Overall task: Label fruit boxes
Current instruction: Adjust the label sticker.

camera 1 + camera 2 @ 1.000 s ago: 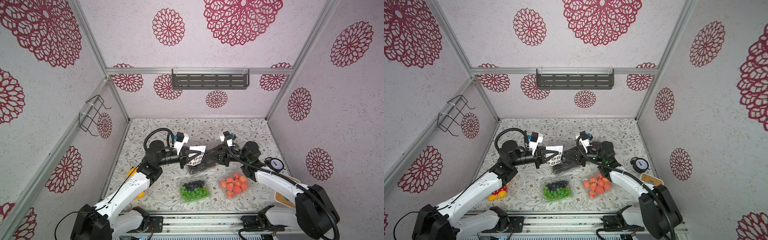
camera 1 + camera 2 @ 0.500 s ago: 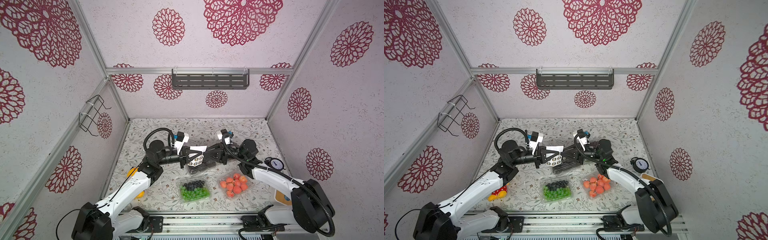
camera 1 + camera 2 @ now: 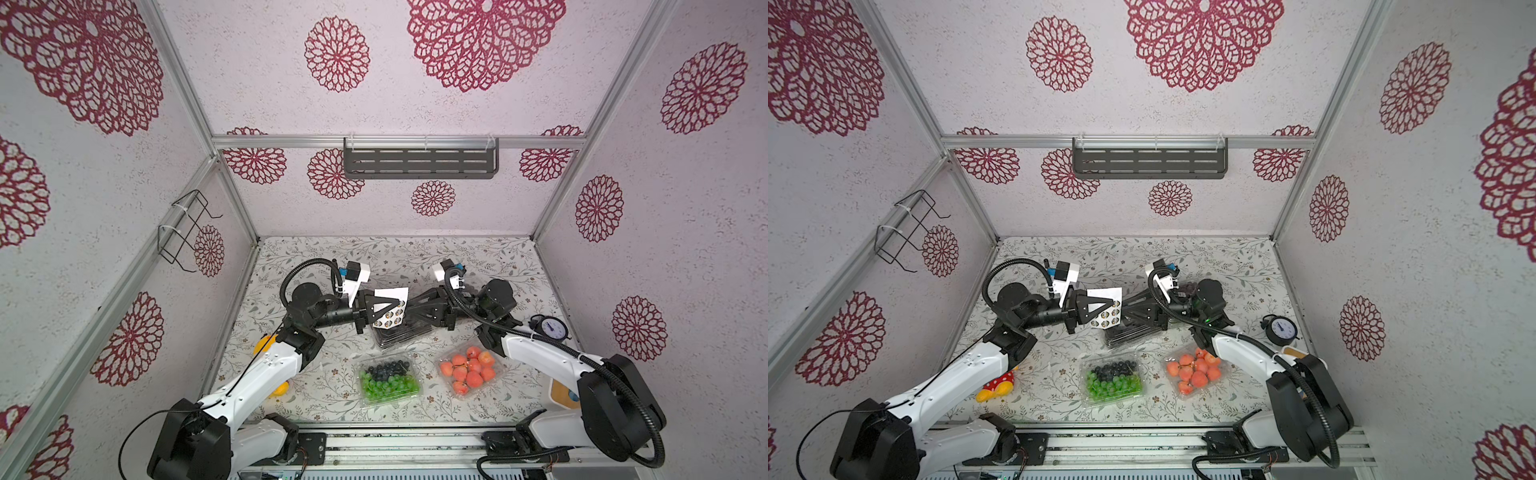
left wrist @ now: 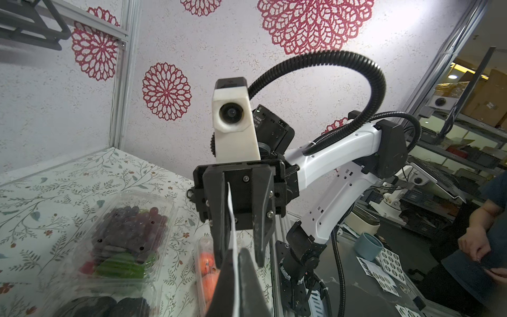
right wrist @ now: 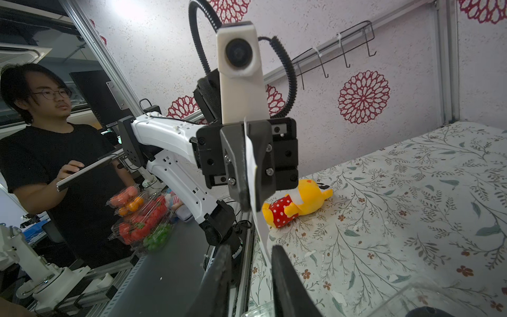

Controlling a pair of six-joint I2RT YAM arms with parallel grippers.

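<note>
Now left fingers (image 5: 236, 167) pinch the sticker sheet (image 5: 259, 226), right fingers (image 5: 282, 274) parted around its edge

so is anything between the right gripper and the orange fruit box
Nothing visible: only bare table lies between the right gripper and the orange fruit box. But its jaws straddle the sticker sheet shut in the left gripper.

Floral table (image 3: 478, 257), fruit boxes (image 3: 388, 380), plush toy (image 3: 994, 384), dial (image 3: 550, 328)

Yellow plush toy (image 5: 307, 197) lying on the floral tabletop (image 3: 415, 257), round dial (image 3: 550, 328) at the opposite edge, grey shelf (image 3: 419, 163) on the back wall.
</note>
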